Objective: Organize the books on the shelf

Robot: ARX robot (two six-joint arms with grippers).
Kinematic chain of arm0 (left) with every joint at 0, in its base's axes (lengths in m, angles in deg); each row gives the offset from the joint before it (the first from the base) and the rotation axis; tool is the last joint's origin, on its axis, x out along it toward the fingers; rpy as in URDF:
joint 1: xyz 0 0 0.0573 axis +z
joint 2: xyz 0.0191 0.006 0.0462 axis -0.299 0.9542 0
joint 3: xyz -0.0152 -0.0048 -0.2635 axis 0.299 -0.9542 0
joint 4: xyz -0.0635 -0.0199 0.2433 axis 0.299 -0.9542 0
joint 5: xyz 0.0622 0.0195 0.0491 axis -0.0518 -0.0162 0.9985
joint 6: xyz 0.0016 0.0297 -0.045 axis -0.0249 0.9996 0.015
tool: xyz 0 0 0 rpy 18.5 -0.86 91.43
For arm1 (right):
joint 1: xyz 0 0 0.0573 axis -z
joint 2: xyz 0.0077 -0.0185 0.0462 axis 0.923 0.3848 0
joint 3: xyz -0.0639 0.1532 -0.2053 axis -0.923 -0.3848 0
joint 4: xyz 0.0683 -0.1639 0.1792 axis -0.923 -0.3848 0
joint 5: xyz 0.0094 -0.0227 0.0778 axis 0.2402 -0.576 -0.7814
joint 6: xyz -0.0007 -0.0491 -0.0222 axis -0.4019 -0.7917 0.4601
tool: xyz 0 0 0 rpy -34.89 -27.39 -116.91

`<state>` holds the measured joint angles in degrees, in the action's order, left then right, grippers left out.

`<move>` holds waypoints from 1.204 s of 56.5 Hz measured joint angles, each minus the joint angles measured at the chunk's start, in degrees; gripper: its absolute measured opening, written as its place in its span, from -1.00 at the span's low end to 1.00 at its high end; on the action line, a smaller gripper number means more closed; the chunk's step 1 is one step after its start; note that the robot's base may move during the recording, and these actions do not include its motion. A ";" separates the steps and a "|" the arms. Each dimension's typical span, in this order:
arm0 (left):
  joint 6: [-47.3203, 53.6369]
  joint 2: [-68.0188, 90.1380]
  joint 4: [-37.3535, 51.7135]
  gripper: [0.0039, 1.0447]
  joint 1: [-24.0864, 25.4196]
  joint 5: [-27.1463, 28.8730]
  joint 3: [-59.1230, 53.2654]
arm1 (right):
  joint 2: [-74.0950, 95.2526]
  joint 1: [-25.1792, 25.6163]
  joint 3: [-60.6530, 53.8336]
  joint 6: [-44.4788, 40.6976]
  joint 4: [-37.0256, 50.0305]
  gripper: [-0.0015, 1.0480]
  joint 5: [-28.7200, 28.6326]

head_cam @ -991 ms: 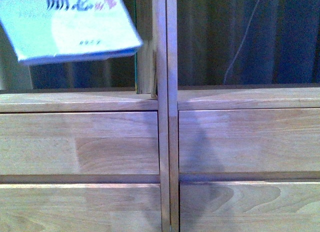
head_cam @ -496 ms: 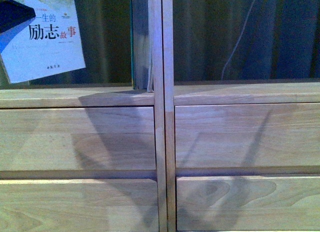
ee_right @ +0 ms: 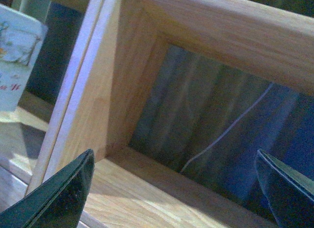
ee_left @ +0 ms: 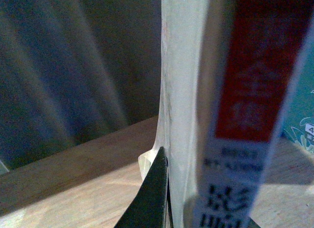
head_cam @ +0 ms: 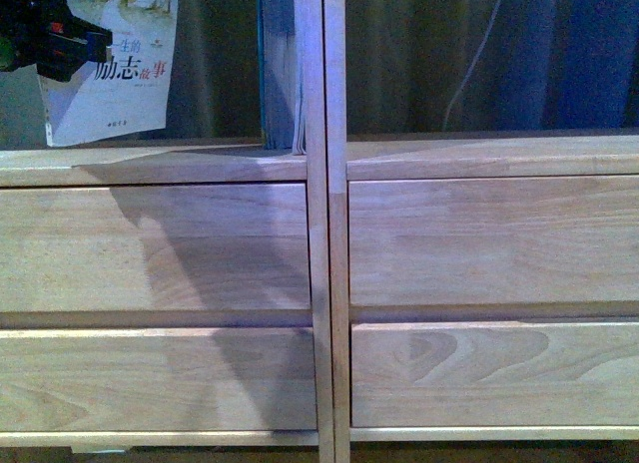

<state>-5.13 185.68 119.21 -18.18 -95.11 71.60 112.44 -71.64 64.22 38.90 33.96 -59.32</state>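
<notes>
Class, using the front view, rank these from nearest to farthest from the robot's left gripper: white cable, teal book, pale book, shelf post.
1. pale book, held by the left gripper, far left.
2. teal book, left of the post.
3. shelf post, centre.
4. white cable, right compartment.

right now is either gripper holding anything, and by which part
The left gripper grips the pale softcover at its spine edge; the right gripper is open, empty.

The left tool [head_cam: 75, 42] is black and chunky. The right tool [ee_right: 174, 161] has two dark, greenish, flat, pointed fingers [ee_right: 64, 196].
</notes>
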 joint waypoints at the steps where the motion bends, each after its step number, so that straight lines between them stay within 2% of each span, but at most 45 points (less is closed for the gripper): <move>1: 0.20 0.35 -0.07 -0.88 -0.09 0.11 0.28 | -0.11 -0.26 -0.13 -0.13 0.00 0.87 0.11; 22: 3.15 10.32 -1.86 -0.88 -2.14 3.21 11.21 | -2.56 -5.40 -2.93 -4.22 -0.79 0.87 0.96; 40: 2.25 19.02 -6.97 -0.88 -3.39 6.40 26.18 | -2.58 -8.31 -4.46 -4.94 -0.94 0.87 1.22; 58: 2.23 22.47 -10.78 -0.88 -8.26 8.35 33.59 | -5.51 -10.12 -6.01 -4.87 -2.73 0.87 2.01; 68: 2.01 25.33 -12.44 -0.88 -8.66 11.04 36.65 | -7.54 -10.14 -6.23 -4.15 -3.61 0.87 1.81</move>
<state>-3.12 211.01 106.77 -26.83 -84.07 108.26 104.90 -81.78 57.99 34.75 30.36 -57.51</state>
